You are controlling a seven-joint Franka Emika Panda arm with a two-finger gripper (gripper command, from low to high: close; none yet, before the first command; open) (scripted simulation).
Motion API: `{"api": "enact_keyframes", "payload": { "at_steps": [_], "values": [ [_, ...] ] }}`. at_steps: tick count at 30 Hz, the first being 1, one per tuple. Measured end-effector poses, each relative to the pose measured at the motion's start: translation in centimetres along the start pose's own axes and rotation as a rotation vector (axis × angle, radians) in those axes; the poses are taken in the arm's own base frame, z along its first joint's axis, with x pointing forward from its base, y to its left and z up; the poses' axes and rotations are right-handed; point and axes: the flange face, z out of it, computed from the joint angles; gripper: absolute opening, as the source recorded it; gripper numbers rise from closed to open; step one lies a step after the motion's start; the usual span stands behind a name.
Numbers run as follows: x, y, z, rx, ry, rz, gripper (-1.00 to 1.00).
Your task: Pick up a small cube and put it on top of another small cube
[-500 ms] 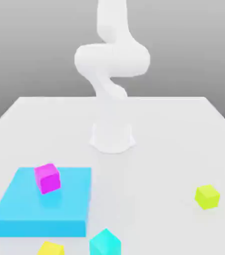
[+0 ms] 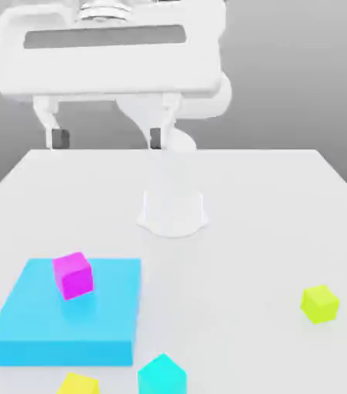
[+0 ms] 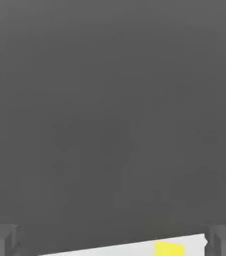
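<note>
the claw (image 2: 105,138) hangs high in the exterior view, close to the camera, above the near edge of the white counter (image 2: 268,223). its two fingers (image 2: 55,137) point down and stand wide apart, released, with nothing between them. in the hand view both fingertips (image 3: 2,240) sit at opposite corners of the picture, again well apart and empty.

the small cube (image 2: 78,383), bright yellow, rests on the counter at the near edge of the exterior view, partly cut off by the picture border. it lies just in front of the flat blue block (image 2: 45,331) and just beside the cyan cube (image 2: 161,375), which stands to its right in the exterior view. the hand view catches part of the small cube (image 3: 170,248) on a strip of counter, near one fingertip.

a magenta cube (image 2: 73,275) sits on top of the flat blue block, toward its far left part. a lime yellow-green cube (image 2: 319,303) rests alone on the counter on the exterior view's right, well apart from the others. the arm's round white base (image 2: 173,212) stands at mid-counter.
</note>
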Motion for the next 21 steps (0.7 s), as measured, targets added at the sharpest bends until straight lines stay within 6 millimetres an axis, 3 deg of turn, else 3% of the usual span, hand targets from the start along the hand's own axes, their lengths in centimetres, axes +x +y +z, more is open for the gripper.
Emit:
{"api": "enact_keyframes", "payload": {
  "at_steps": [7,14,18,19,21],
  "values": [
    [1.1,4.2,12.3,-0.142,-0.097,0.065,0.00],
    [-0.2,10.3,23.7,-0.285,-0.190,0.119,0.00],
    [-1.3,12.4,29.3,-0.303,-0.201,0.125,0.00],
    [-1.6,12.8,30.4,-0.304,-0.202,0.126,-1.00],
    [-1.6,12.8,30.4,-0.304,-0.202,0.126,-1.00]
  ]
}}
